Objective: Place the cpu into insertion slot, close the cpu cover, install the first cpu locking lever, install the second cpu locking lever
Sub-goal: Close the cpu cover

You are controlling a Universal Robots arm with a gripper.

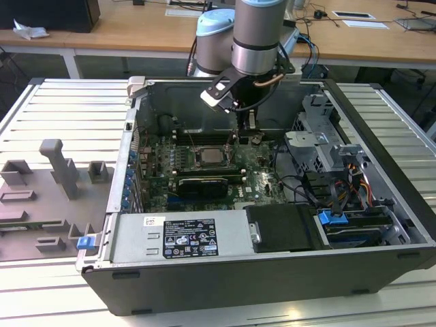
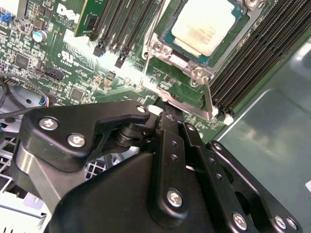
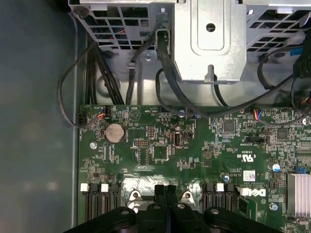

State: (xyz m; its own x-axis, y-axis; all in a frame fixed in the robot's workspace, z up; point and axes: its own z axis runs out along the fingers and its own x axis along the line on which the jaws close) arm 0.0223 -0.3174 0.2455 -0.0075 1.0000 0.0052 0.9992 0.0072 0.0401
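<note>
Nearest in the exterior view is the ribbed metal table (image 1: 54, 300), and on it stands the open computer case (image 1: 272, 279). A grey box with a label (image 1: 136, 238) lies along its front wall. On the exterior view's left, outside the case, stands a grey holder block (image 1: 60, 167). Deeper in the case lies the green circuit board (image 1: 262, 180), with a long black card (image 1: 202, 184) across it. Just behind this card is the insertion slot (image 1: 221, 163). The cpu (image 2: 204, 24) sits inside it with the pale top upward, and the cpu cover (image 2: 181, 62) lies around it as a metal frame. I cannot tell if the cover is locked. Long memory slots (image 2: 252, 53) run on both sides of the socket. A thin silver lever (image 2: 209, 97) passes along the socket's edge, just beside the fingertips (image 2: 167, 116). The gripper (image 1: 248, 136) points straight down at the board, on the exterior view's right of the slot, at the socket's edge. Its two fingers are pressed together with no gap between them in the first wrist view. I cannot tell if something thin is between them. On the other side of the gripper stand a metal drive cage (image 3: 209, 39) and black cables (image 3: 97, 73). The arm (image 1: 255, 34) comes down from the far side, with the wrist upright.
</note>
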